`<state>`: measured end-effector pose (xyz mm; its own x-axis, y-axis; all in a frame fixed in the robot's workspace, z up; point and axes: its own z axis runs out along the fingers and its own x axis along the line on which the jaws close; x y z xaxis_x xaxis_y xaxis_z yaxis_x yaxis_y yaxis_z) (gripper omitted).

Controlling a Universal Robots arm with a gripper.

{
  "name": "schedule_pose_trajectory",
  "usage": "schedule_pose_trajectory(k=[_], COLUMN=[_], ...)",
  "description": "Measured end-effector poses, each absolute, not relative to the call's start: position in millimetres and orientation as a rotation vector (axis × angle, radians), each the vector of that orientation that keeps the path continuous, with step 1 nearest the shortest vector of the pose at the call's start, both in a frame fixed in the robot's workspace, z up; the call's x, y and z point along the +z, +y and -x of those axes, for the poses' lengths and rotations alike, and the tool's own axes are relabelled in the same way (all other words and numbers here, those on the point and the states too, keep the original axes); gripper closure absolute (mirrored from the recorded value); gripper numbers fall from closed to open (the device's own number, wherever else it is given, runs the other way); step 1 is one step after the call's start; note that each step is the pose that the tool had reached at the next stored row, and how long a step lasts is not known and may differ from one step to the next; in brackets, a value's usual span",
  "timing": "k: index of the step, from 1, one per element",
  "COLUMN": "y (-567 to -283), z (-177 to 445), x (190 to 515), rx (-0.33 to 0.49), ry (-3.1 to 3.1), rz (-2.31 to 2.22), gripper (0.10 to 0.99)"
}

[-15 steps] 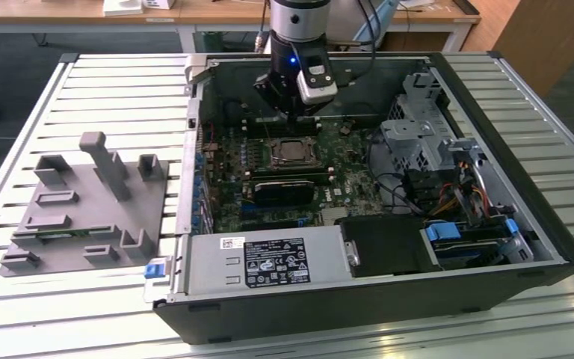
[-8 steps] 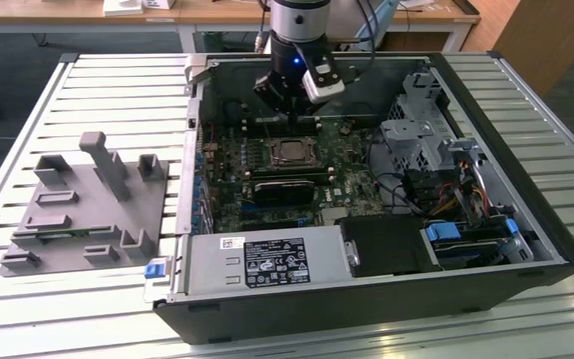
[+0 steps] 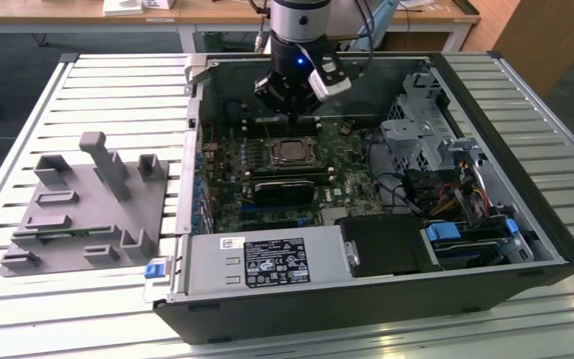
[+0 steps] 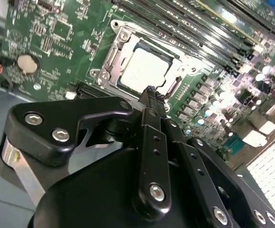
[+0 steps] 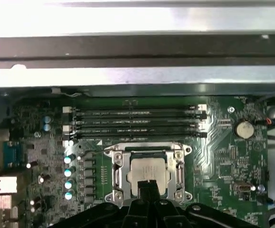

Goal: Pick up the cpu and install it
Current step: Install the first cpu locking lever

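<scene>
— Where's the cpu (image 5: 148, 171) sitting?
— It's lying flat inside the socket frame (image 5: 147, 174) on the green motherboard (image 3: 267, 176), within the open computer case (image 3: 367, 224).
— And the gripper (image 4: 149, 90)?
— It's hovering just above the chip, fingers pinched together, gripping nothing.

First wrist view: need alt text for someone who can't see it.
A silver-topped cpu sits inside its metal-framed socket on a green motherboard, with the black gripper closed just in front of it and holding nothing. Four memory slots run beyond the socket, and the grey case wall crosses behind them.
</scene>
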<state>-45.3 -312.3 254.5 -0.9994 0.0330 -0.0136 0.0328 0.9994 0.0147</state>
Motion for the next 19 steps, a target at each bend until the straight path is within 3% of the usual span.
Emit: schedule_pose_trajectory(k=[4,19], y=[-312.2,-312.2], z=[45.7,85.2], x=[254.0,253.3], rx=[0.111,0.111], ry=[3.128,3.128], rz=[-0.043,-0.043], gripper=[0.980,0.980])
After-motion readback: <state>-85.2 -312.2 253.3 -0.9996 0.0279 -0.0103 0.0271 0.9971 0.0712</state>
